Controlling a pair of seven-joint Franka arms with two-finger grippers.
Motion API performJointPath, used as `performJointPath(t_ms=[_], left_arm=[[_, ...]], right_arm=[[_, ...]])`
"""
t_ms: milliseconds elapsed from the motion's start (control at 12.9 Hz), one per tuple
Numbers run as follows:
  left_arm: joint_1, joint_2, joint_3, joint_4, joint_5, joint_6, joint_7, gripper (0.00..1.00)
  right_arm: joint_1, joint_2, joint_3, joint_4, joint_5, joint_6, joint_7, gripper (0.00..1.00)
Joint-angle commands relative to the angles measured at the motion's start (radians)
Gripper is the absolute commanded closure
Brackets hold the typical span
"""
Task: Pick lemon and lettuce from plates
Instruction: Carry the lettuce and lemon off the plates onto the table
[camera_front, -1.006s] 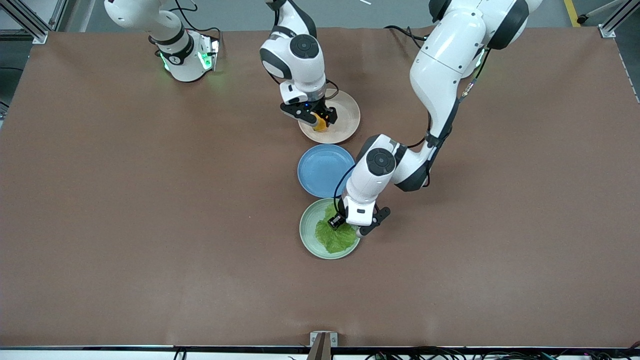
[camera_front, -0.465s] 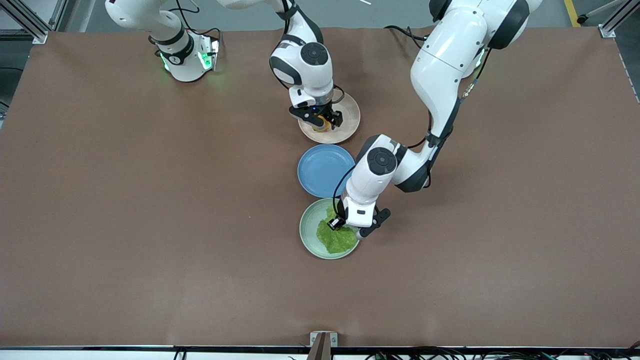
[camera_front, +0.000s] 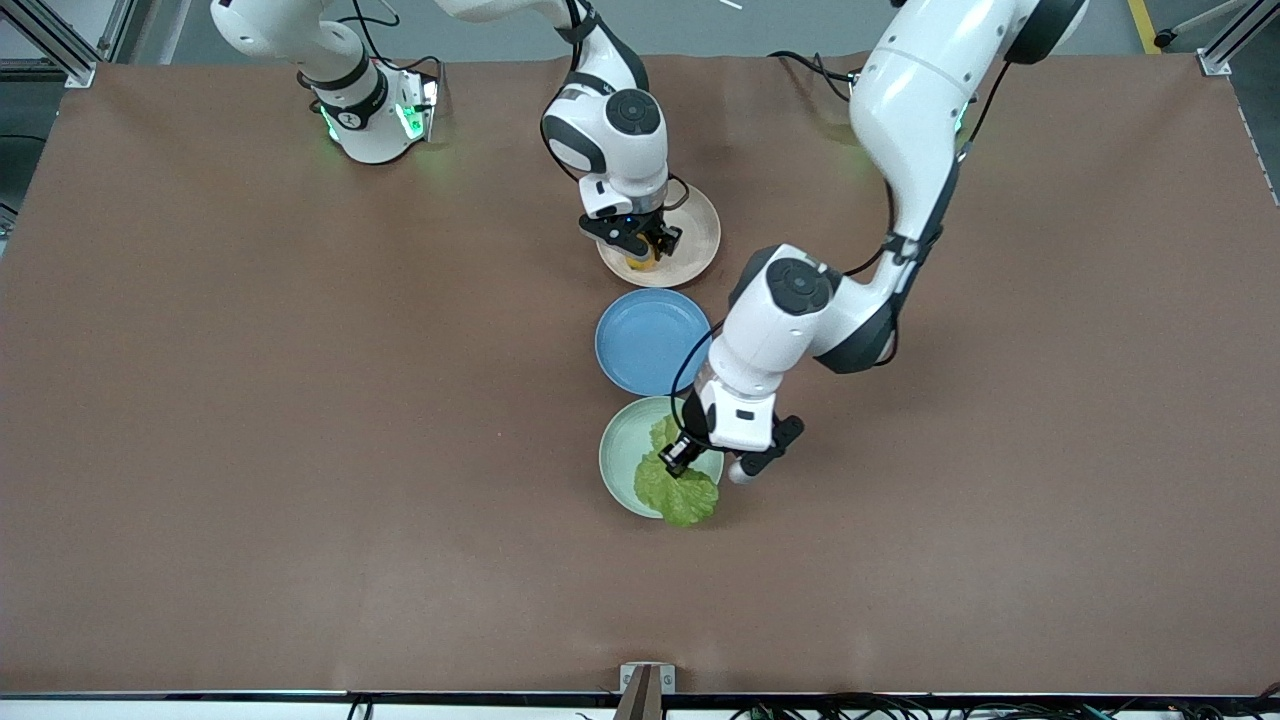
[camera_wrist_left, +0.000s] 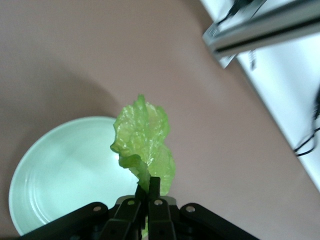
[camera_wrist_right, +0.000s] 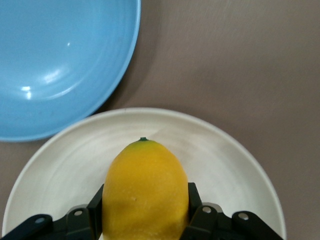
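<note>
My left gripper (camera_front: 688, 462) is shut on the stem of the green lettuce (camera_front: 678, 492) and holds the leaf above the pale mint green plate (camera_front: 622, 450). In the left wrist view the lettuce (camera_wrist_left: 144, 141) hangs from the gripper (camera_wrist_left: 148, 189) over the plate (camera_wrist_left: 60, 170). My right gripper (camera_front: 645, 252) is shut on the yellow lemon (camera_front: 641, 262), low over the beige-pink plate (camera_front: 695, 240). In the right wrist view the lemon (camera_wrist_right: 145, 190) fills the gripper (camera_wrist_right: 145, 200) over that plate (camera_wrist_right: 235, 175).
A blue plate (camera_front: 650, 340) lies between the two plates; it also shows in the right wrist view (camera_wrist_right: 60, 60). The brown table (camera_front: 300, 450) spreads out around them. A metal rail (camera_wrist_left: 260, 25) shows at the table's edge in the left wrist view.
My left gripper has risen with the lettuce, lifting the leaf off the mint green plate and shifting toward the front camera. My right gripper has closed in on the lemon over the beige-pink plate.
</note>
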Motion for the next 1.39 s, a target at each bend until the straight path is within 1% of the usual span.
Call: performJointPath(t_ms=[0, 77, 232, 387, 542, 697, 774, 929, 1084, 1316], left_arm=[[0.053, -0.158, -0.004, -0.142, 0.025, -0.088, 0.036, 0.99], [0.079, -0.227, -0.007, -0.229, 0.026, -0.099, 0.104, 0.99], [0.14, -0.347, -0.01, -0.41, 0.022, -0.098, 0.261, 0.99], [0.213, -0.443, -0.024, -0.576, 0.013, -0.093, 0.442, 0.99], [0.272, -0.481, -0.039, -0.685, 0.01, -0.04, 0.536, 0.99], [0.328, -0.491, -0.06, -0.791, 0.012, 0.073, 0.594, 0.99], [0.352, -0.493, -0.07, -0.838, 0.01, 0.126, 0.64, 0.99], [0.388, -0.488, -0.073, -0.912, 0.012, 0.192, 0.732, 0.99], [0.411, -0.475, -0.071, -0.951, 0.01, 0.236, 0.793, 0.97], [0.437, -0.444, -0.071, -0.977, 0.012, 0.275, 0.898, 0.95]], right_arm=[[-0.124, -0.117, -0.002, 0.054, -0.013, -0.244, -0.179, 1.0], [-0.19, -0.168, 0.0, 0.062, -0.012, -0.312, -0.285, 1.0], [-0.333, -0.24, -0.002, 0.053, -0.01, -0.369, -0.52, 1.0], [-0.481, -0.256, -0.002, 0.054, -0.01, -0.378, -0.774, 1.0], [-0.613, -0.243, -0.003, 0.049, -0.012, -0.324, -1.004, 1.0], [-0.744, -0.208, -0.002, 0.011, -0.01, -0.221, -1.227, 0.99], [-0.801, -0.175, -0.002, 0.007, -0.01, -0.191, -1.307, 0.99], [-0.876, -0.104, 0.0, -0.007, -0.005, -0.115, -1.399, 0.98], [-0.91, -0.044, 0.0, -0.05, -0.002, -0.005, -1.443, 0.98], [-0.921, -0.003, 0.003, -0.061, -0.001, 0.019, -1.444, 0.98]])
